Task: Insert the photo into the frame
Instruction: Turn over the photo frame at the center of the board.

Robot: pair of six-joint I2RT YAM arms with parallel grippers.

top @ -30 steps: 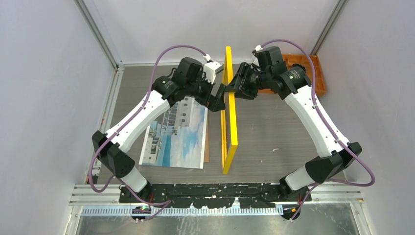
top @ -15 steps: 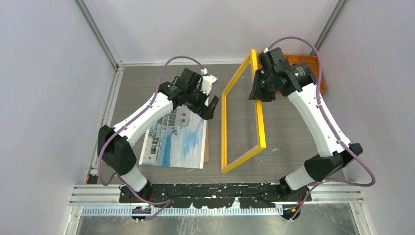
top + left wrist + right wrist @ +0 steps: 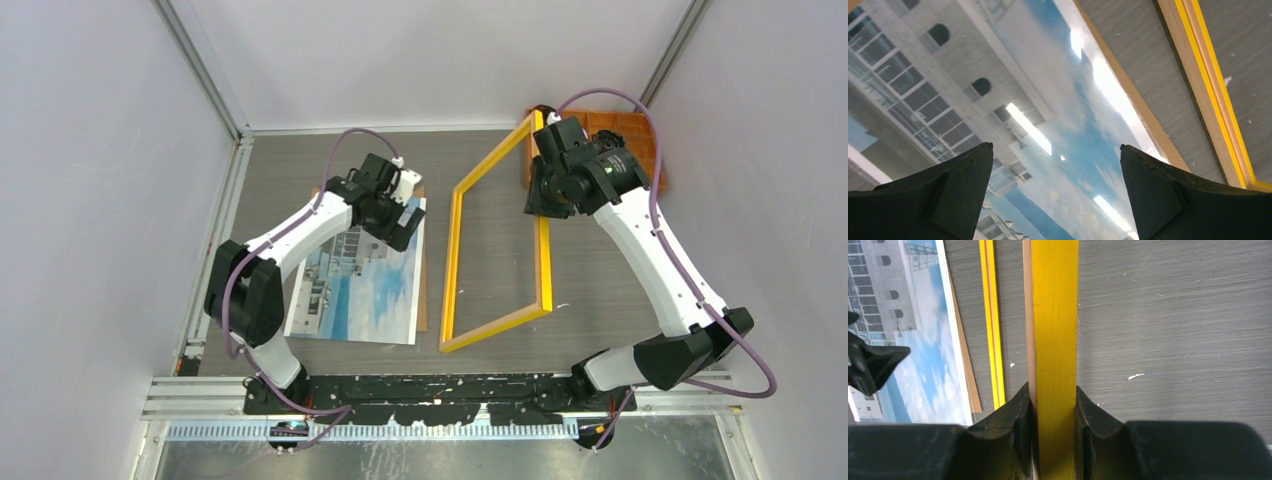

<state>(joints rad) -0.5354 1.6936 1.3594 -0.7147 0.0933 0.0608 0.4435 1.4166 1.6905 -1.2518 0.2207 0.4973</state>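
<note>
R gripper pinches thin yellow wood frame rail; L gripper spread over glossy rectangular photo.

No readable text, labels, brands or nos. anywhere; photo print shows bldg and cloudy sky.

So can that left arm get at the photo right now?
Probably yes. The left gripper hangs open just above the photo with nothing between them, and the right gripper holds the frame off to the side. Pinching a flat sheet may be tricky.
</note>
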